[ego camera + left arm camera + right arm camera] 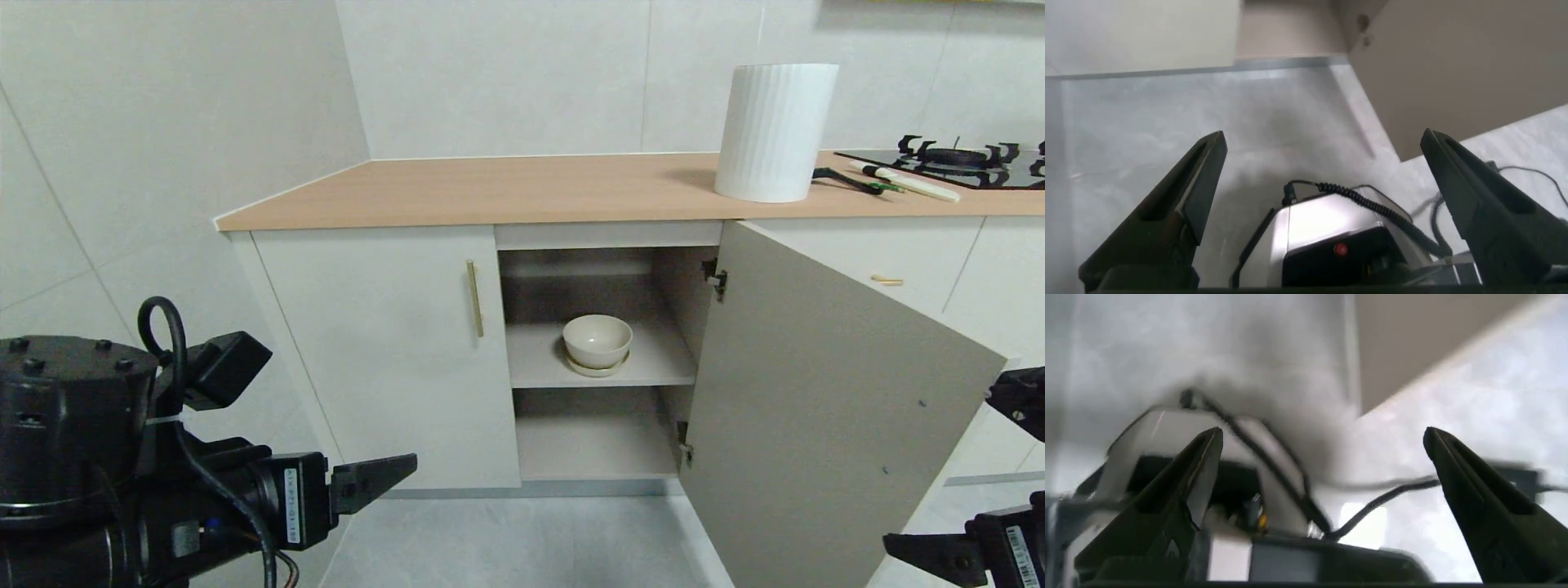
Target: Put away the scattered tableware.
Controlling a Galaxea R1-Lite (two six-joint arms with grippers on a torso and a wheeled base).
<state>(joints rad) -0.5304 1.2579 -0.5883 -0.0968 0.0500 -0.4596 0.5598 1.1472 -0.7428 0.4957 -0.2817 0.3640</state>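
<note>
A cream bowl (597, 339) sits on a small cream plate (598, 367) on the middle shelf (653, 363) of the open cabinet. On the wooden countertop (506, 189) at the right lie a white-handled utensil (910, 183) and a dark one (849, 180). My left gripper (400, 472) hangs low at the left, well short of the cabinet, open with nothing in it; its fingers (1188, 204) stand wide apart above the floor. My right gripper (918, 551) is low at the right, past the open door, open with nothing held, its fingers (1184, 490) spread.
The cabinet's right door (824, 408) swings far out toward me. The left door (392, 359) is closed, with a gold handle (474, 298). A tall white ribbed container (775, 131) and a gas stove (963, 159) occupy the counter's right end. Grey floor (531, 539) lies in front.
</note>
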